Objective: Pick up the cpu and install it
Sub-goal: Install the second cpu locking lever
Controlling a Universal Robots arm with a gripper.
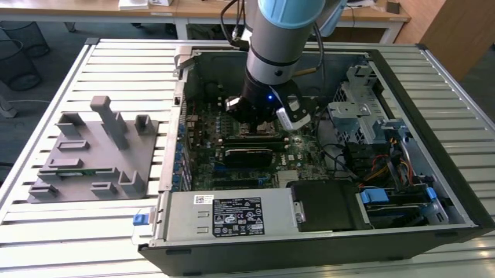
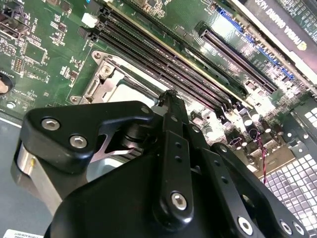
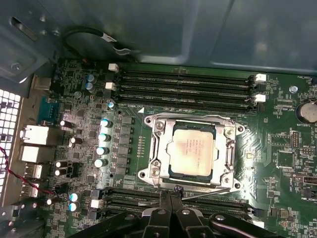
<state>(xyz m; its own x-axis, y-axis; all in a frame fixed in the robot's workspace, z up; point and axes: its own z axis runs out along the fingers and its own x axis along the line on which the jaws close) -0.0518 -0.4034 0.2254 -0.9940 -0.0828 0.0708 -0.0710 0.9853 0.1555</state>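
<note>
The cpu (image 3: 192, 151), a flat square chip with a silver-grey top, lies flat inside the metal socket frame (image 3: 157, 148) on the green motherboard (image 3: 277, 148). My gripper (image 3: 171, 194) hovers just beside the socket's edge, over the memory slots; its black fingers (image 3: 165, 198) are pressed together with nothing between them. In the second wrist view the gripper (image 2: 168, 96) rises in front of the socket, and a pale part of the cpu (image 2: 130, 90) shows beyond it. The exterior view has the arm (image 1: 279, 52) reaching down into the open computer case (image 1: 402, 63) over the board's middle.
Rows of black memory slots (image 3: 183, 87) run on both sides of the socket. Upright capacitors (image 3: 103, 136) stand nearby. A grey fixture tray (image 1: 93, 153) lies at the exterior view's left. The power supply (image 1: 228, 214) and the drive cage (image 1: 360, 113) crowd the case.
</note>
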